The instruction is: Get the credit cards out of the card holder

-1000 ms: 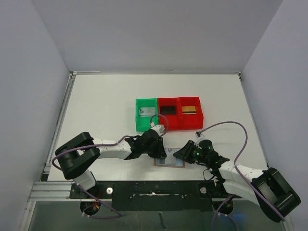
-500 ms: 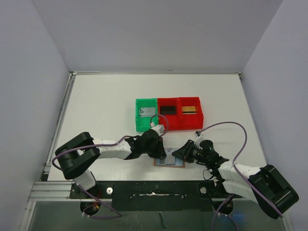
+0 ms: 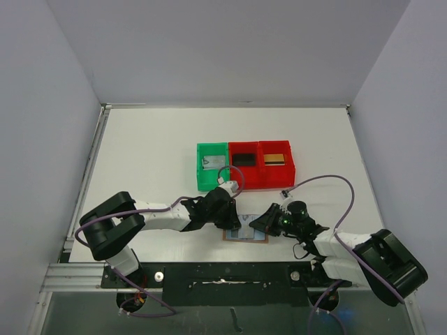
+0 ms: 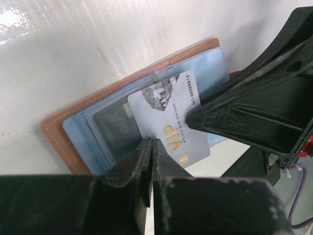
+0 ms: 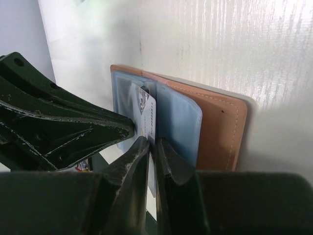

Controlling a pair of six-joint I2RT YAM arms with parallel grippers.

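The brown card holder (image 3: 247, 239) lies open near the table's front edge, its blue-grey pockets up. A silver-grey VIP credit card (image 4: 168, 117) sticks partway out of a pocket. My right gripper (image 5: 152, 144) is shut on this card's edge (image 5: 149, 110); its black fingers (image 4: 244, 112) cover the card's right side. My left gripper (image 4: 150, 147) is shut, with its tip down on the holder's (image 4: 56, 134) left pocket, where a dark card (image 4: 115, 125) shows through. From above, the left gripper (image 3: 235, 225) and right gripper (image 3: 258, 225) meet over the holder.
Behind the holder stand a green bin (image 3: 200, 174) with a silver card (image 3: 211, 162), a red bin (image 3: 244, 176) with a black card (image 3: 244, 159), and a second red bin (image 3: 290, 171) with a gold card (image 3: 276, 158).
My right gripper has edged a little to the left, closer over the holder. The left arm has stayed where it was.
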